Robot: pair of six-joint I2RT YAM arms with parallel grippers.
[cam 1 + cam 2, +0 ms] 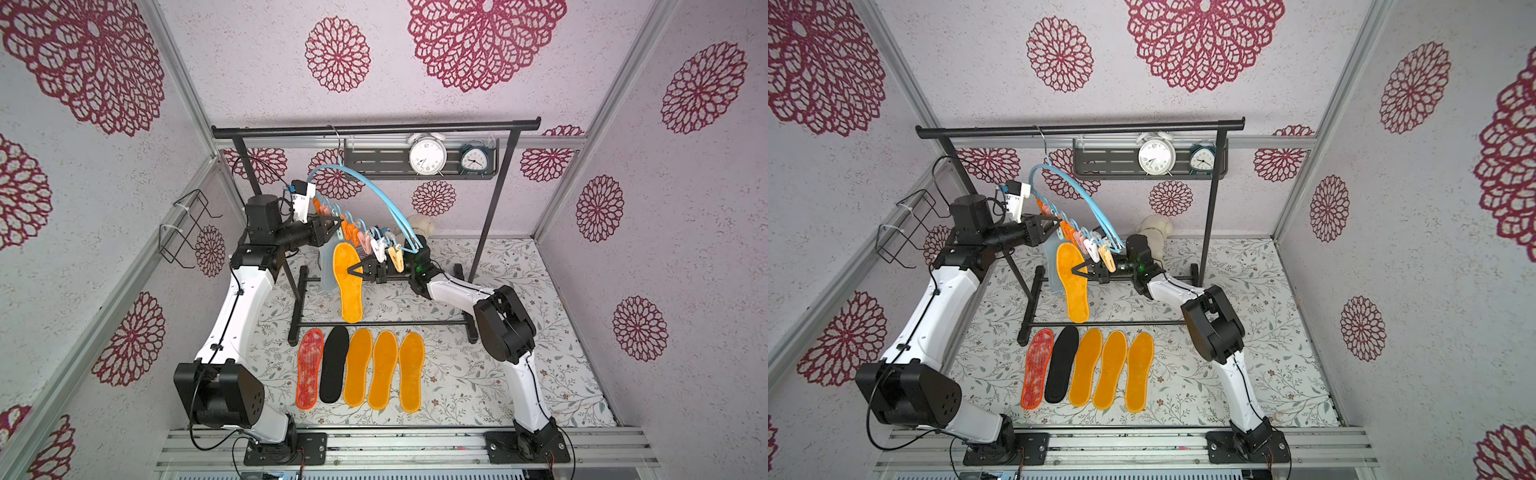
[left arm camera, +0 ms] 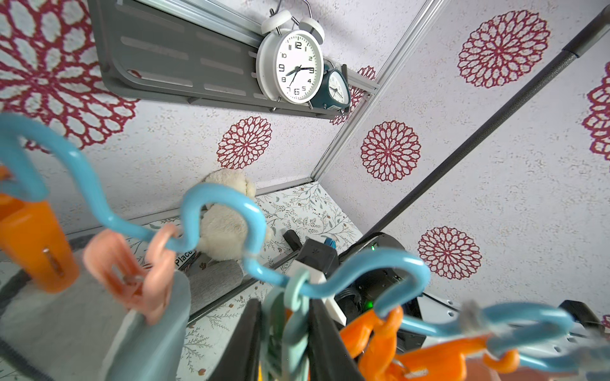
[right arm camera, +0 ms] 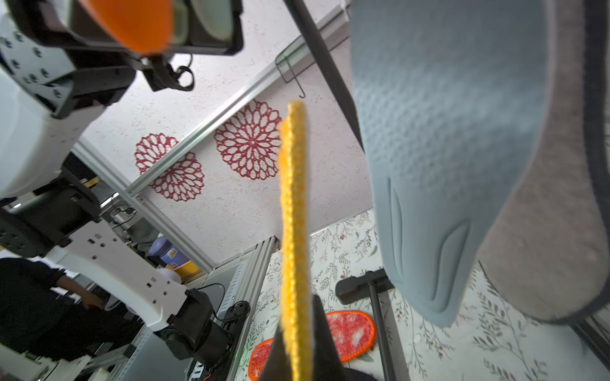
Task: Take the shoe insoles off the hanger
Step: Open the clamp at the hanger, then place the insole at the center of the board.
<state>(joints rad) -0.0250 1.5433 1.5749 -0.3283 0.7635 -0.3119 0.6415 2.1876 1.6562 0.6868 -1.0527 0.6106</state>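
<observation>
Hanger (image 2: 383, 259) hangs by its hook on the black rack (image 1: 374, 126), over the back part of the desk (image 1: 519, 374). The left gripper (image 1: 332, 227) is at its pegs, jaws narrow, one finger touching each side of a pale green peg (image 2: 290, 330). The right gripper (image 1: 354, 270) is closed on the edge of an orange-yellow insole (image 1: 348, 299) that is already free of the pegs. A grey-blue insole (image 1: 326, 270) hangs just behind it. Near the front edge of the desk five insoles lie in a row: a red insole (image 1: 309, 370), a black insole (image 1: 334, 363) and three orange-yellow ones (image 1: 384, 370).
</observation>
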